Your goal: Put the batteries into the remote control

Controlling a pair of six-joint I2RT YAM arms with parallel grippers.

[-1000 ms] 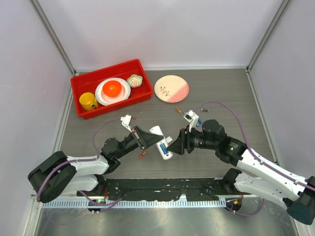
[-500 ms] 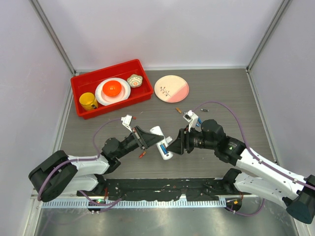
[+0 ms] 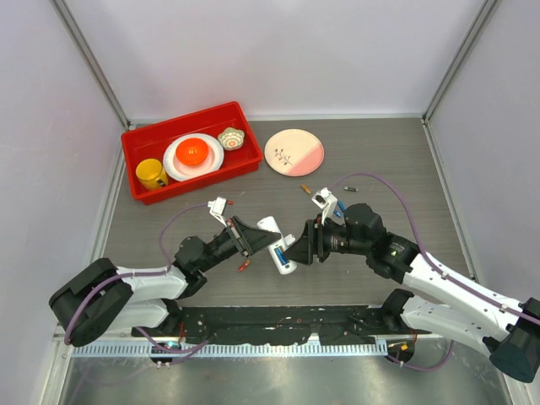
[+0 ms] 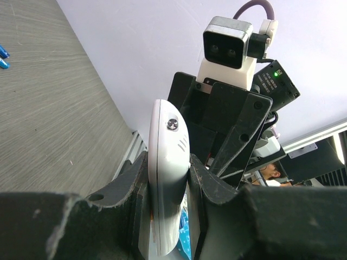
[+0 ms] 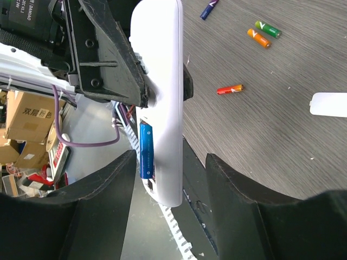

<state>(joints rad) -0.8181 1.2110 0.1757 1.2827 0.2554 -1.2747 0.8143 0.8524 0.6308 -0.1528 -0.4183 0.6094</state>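
While the left pincer (image 3: 258,238) clamps the remote (image 3: 277,245) by its long sides between both pads (image 4: 130,181), the slim white body sticks out from it toward 5 o'clock in the top view, its back with the battery bay turned up. One blue cell (image 5: 145,150) sits in the bay, along the remote's length near the free end. From 3 o'clock the right pincer (image 3: 297,245) meets that free end with its jaws spread wide: in its wrist view a finger stands on either side of the remote's tip, a gap showing on each side, so it grips nothing. On the table (image 3: 380,152) behind the remote lie loose cells: an orange one (image 5: 258,38) just beside a green one (image 5: 268,28) and a red one (image 5: 229,89) nearer the remote. A small white cover (image 5: 328,104) lies apart from them. Well off at 11 o'clock stands a red bin (image 3: 135,139) with dishes, and a pink plate (image 3: 294,152) lies at 12 o'clock.
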